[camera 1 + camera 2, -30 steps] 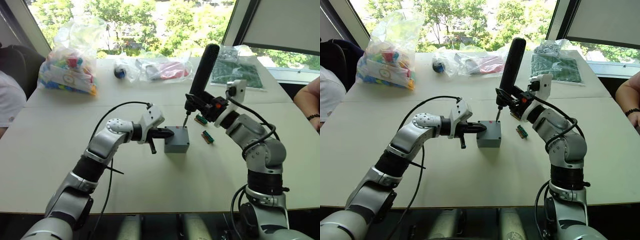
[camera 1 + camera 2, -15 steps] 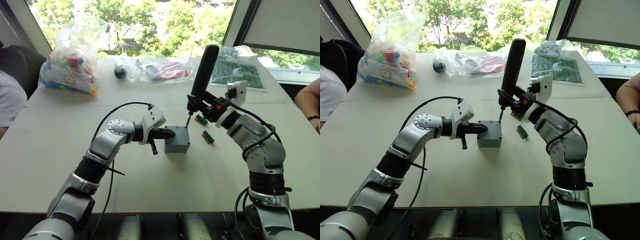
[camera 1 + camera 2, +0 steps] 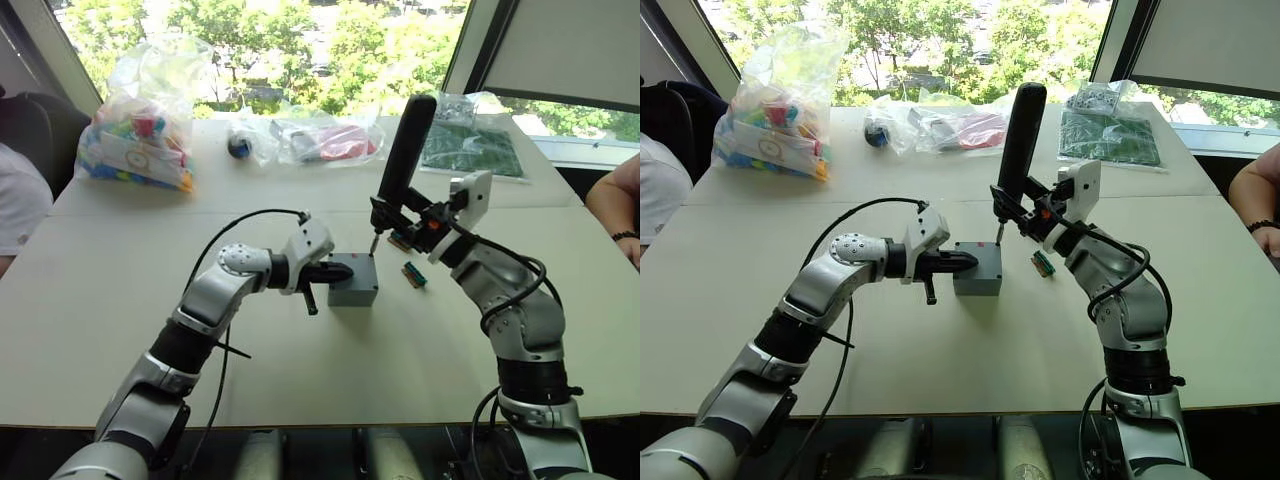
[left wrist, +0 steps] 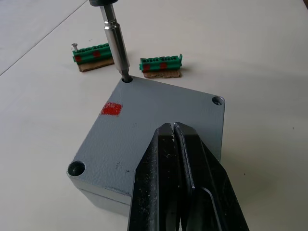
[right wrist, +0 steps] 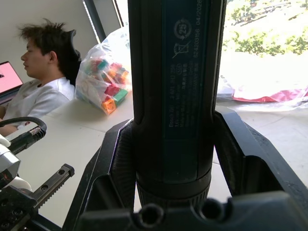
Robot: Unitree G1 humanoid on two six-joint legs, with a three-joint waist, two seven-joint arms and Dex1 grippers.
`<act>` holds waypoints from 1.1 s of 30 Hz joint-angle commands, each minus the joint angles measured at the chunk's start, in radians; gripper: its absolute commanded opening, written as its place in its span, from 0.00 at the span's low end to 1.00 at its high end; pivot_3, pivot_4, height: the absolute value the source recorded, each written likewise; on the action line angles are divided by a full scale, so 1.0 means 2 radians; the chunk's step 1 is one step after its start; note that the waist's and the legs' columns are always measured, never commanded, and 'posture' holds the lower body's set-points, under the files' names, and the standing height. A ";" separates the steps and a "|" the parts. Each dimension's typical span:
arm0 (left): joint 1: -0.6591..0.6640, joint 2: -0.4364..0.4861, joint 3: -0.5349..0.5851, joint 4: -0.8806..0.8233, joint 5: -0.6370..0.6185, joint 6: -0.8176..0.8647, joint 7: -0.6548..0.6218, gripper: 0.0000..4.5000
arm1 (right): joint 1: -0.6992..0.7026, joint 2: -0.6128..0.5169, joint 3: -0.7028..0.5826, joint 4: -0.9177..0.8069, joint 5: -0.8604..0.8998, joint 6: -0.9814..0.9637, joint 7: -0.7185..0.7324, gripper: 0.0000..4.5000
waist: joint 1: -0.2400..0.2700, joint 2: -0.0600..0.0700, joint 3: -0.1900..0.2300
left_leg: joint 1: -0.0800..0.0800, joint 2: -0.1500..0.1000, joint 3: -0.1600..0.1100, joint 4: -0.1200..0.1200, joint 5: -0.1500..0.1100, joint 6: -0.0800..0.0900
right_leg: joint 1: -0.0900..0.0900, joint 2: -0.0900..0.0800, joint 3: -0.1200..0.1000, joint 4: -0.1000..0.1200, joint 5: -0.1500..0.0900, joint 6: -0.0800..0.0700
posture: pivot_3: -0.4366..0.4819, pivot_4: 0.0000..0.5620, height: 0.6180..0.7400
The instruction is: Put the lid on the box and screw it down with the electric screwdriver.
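One lid [image 4: 159,130] seated on box [image 3: 352,290]: left gripper [image 4: 174,139], clenched empty, steadies it mid-table; right gripper [image 5: 173,159] grasps electric screwdriver [image 3: 400,150], bit in corner hole.

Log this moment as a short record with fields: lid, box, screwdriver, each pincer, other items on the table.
lid: on the box, red mark on top
screwdriver: near upright, bit in a far corner screw hole of the lid
right pincer: shut on the screwdriver's lower body
left pincer: shut, fingers together, pressing on the lid from the box's left
other items: two green connector strips right of the box; bag of coloured blocks; clear bags; green boards
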 commanded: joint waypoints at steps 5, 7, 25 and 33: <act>0.006 -0.006 -0.002 -0.007 0.006 0.003 0.009 0.00 | 0.028 -0.019 0.043 0.004 -0.035 -0.028 0.025 0.42 | 0.000 0.000 -0.001 | 0.000 0.000 0.000 0.000 0.000 0.000 | 0.000 0.000 0.000 0.000 0.000 0.000 | 0.48 0.27 1.00; 0.008 -0.007 -0.003 -0.006 0.007 0.002 0.010 0.00 | 0.030 -0.022 0.050 0.008 -0.043 -0.035 0.028 0.42 | 0.000 0.000 -0.001 | 0.001 0.000 0.000 0.000 0.000 0.000 | 0.001 0.000 0.000 0.000 0.000 0.000 | 0.48 0.27 1.00; 0.021 0.005 -0.006 0.009 0.026 -0.017 0.009 0.00 | 0.033 -0.005 0.018 0.040 -0.020 -0.021 0.011 0.42 | 0.001 -0.002 -0.003 | 0.008 0.000 0.000 -0.001 -0.001 0.001 | 0.008 0.000 0.000 -0.002 -0.003 -0.002 | 0.48 0.27 1.00; 0.026 0.001 -0.008 0.003 0.025 -0.015 0.011 0.00 | 0.036 -0.016 0.027 0.042 -0.031 -0.029 0.019 0.42 | 0.001 -0.002 -0.004 | 0.008 0.000 0.000 -0.001 -0.001 0.001 | 0.008 0.000 0.000 -0.002 -0.003 -0.002 | 0.48 0.27 1.00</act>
